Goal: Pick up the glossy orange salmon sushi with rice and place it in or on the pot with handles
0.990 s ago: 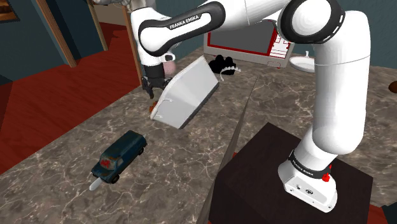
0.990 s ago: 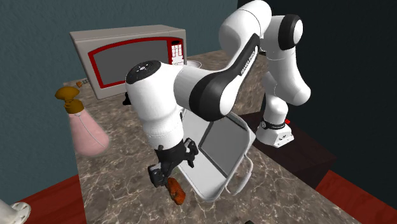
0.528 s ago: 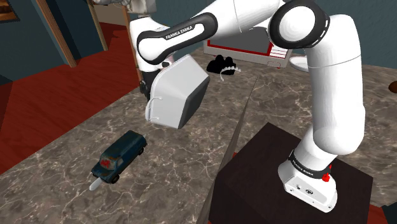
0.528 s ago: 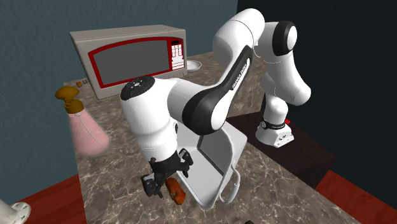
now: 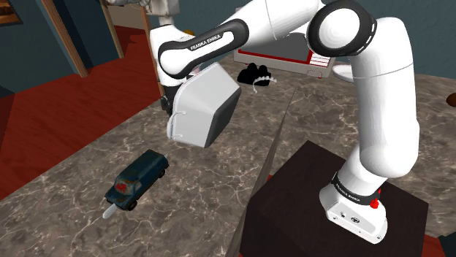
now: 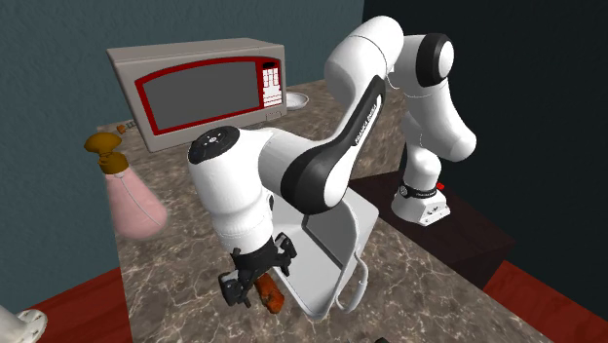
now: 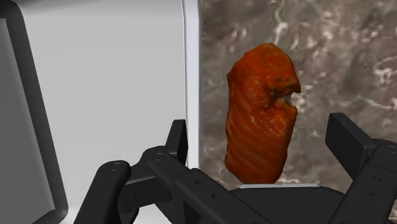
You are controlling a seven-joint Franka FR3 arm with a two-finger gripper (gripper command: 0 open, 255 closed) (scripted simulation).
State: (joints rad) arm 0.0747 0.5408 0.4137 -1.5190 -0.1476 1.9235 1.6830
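Observation:
The orange salmon sushi (image 7: 261, 118) lies on the marbled counter between my gripper's (image 7: 262, 137) two black fingers (image 7: 347, 137), which stand apart without touching it. My gripper is open. In the second exterior view the gripper (image 6: 255, 285) hangs low over the sushi (image 6: 271, 295) near the counter's front edge. The pot (image 6: 326, 244) is a white square one with thin loop handles. It is tipped up right beside the gripper, its wall (image 7: 114, 95) next to one finger. In the shoulder view the pot (image 5: 204, 106) hides the sushi.
A dark toy car (image 5: 137, 179) lies on the counter towards the shoulder view's lower left. A microwave (image 6: 195, 93) stands at the back, and a pink bottle (image 6: 132, 200) near it. The dark stand (image 5: 307, 197) holds the arm's base. Red floor lies past the counter edge.
My gripper has come down over the sushi. The pot has shifted and turned beside the arm during the first half second. Since then almost nothing has moved.

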